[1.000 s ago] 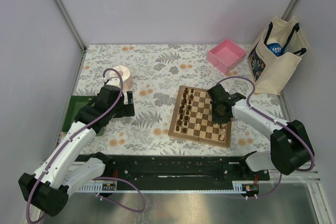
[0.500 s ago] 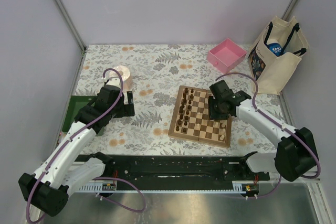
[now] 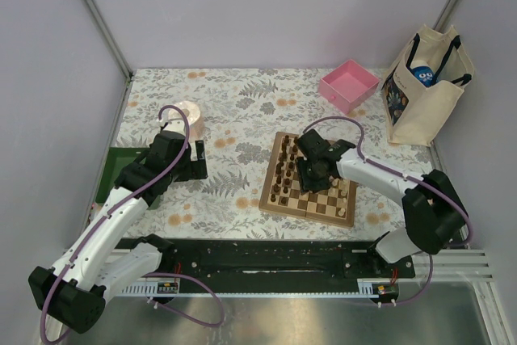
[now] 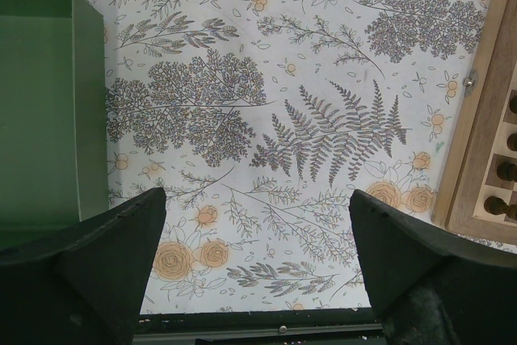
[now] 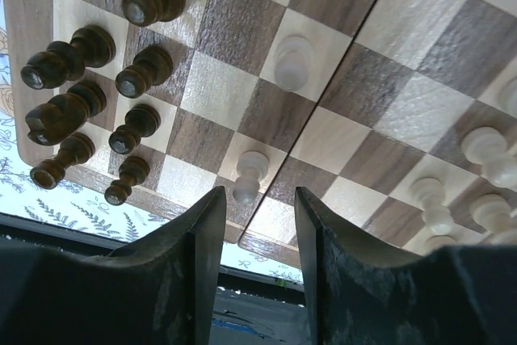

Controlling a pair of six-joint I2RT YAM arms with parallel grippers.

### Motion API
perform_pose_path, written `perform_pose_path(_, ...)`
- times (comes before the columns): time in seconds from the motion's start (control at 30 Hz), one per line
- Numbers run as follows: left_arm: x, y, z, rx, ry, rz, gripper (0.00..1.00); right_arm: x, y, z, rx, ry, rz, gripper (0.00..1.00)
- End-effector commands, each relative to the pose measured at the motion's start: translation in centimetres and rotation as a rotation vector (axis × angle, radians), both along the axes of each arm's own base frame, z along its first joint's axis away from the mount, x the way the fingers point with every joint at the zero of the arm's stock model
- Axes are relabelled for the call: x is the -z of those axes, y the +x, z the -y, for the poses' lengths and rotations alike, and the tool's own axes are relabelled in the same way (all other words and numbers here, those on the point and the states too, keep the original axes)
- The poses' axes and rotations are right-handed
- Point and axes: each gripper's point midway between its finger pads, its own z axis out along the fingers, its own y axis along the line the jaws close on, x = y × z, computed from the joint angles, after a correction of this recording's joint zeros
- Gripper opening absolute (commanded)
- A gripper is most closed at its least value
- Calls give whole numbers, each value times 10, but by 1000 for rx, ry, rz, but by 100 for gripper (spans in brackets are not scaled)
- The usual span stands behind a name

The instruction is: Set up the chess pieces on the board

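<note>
The board lies right of centre on the flowered cloth. Dark chess pieces stand in two files along its left side, and pale ones along its right side. My right gripper hovers over the board's middle. In the right wrist view it is open with nothing between its fingers. A pale pawn stands just beyond the tips and another two squares on. Dark pieces stand at the left. My left gripper is open over bare cloth, left of the board's edge.
A pink tray sits at the back, with a cloth tote bag to its right. A pinkish roll stands behind the left arm. A green tray lies at the left edge. A black rail runs along the front.
My right gripper has moved left across the board, from near its right side to its middle. The left arm has not moved.
</note>
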Motion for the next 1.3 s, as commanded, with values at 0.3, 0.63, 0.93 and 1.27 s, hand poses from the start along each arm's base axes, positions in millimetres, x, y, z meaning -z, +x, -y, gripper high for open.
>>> perform_pose_path(0.3, -8, 6, 2, 5, -18, 38, 99, 0, 15, -21, -9, 9, 32, 42)
perform_pose_path(0.63, -7, 6, 3, 9, -17, 34, 99, -14, 14, 0, 13, -55, 80, 16)
perform_pose_path(0.93, -9, 6, 3, 9, -20, 39, 99, -15, -15, 42, 96, -96, 90, 16)
perform_pose_path(1.27, -8, 6, 4, 11, -22, 35, 99, 2, -17, 70, 164, -120, 54, 16)
